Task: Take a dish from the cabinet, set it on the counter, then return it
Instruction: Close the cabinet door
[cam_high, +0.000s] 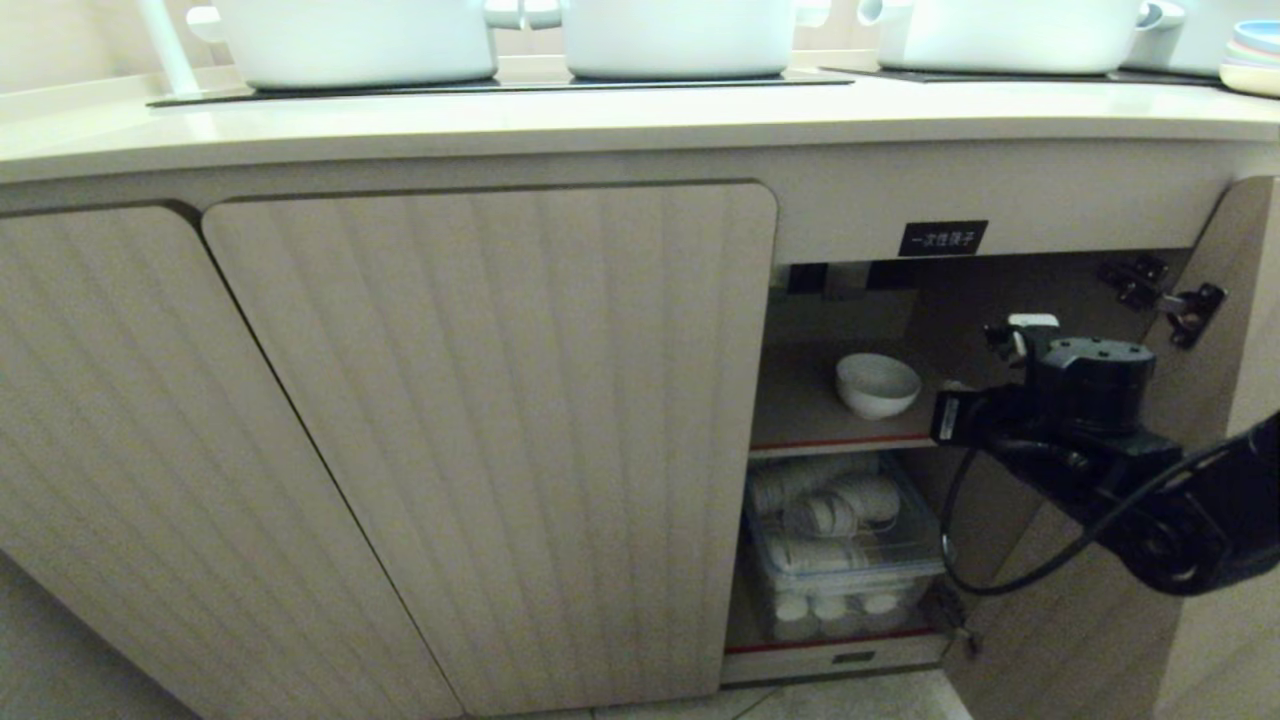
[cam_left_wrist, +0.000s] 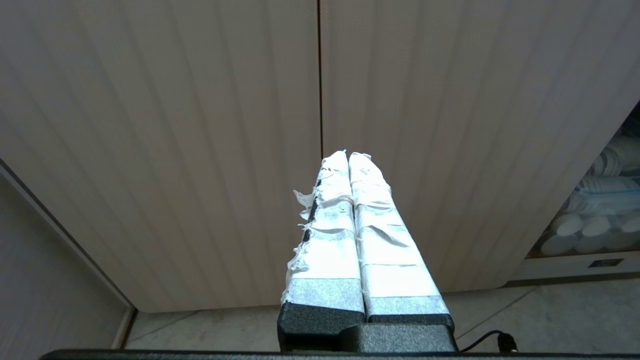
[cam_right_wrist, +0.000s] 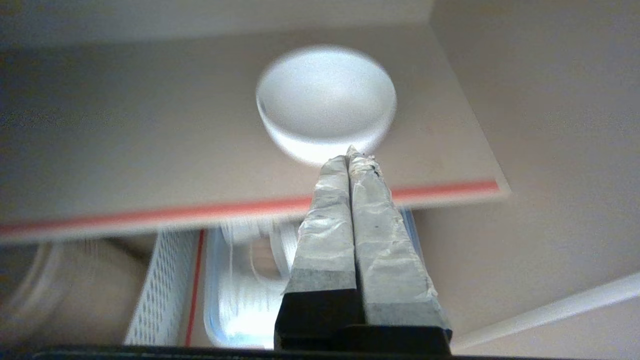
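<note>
Bowl (cam_high: 878, 385) sits upright on the upper shelf (cam_high: 800, 410) of the open cabinet (cam_high: 860, 300), the one under the small black label (cam_high: 942, 238), near the red-edged front lip and already put back and let go. Right gripper (cam_right_wrist: 356, 155) is just outside the opening, at about shelf height to the bowl's right, jaws clenched on nothing; in the wrist view the taped tips line up with the near side of the bowl. Left gripper (cam_left_wrist: 347, 156) is parked low facing the closed fluted doors (cam_left_wrist: 200, 150), jaws also pressed together and empty. Step in hand, as I read it: the withdrawal after the bowl's return, so the task is at its end. To do the pick well: spread the jaws before they get to the rim, not at it, since shut tips would just shove the bowl back along the shelf. Come in slightly above the rim, drop one finger inside and one outside the near wall, then pinch. Glossy deep side looks slippery, so grip low on the wall, not the very edge. Watch the hinge (cam_high: 1190, 305) and the open door (cam_high: 1240, 300) on the right, and lift clear of the shelf lip before pulling out toward the surface (cam_high: 640, 120) above, which already carries white pots (cam_high: 350, 40).
</note>
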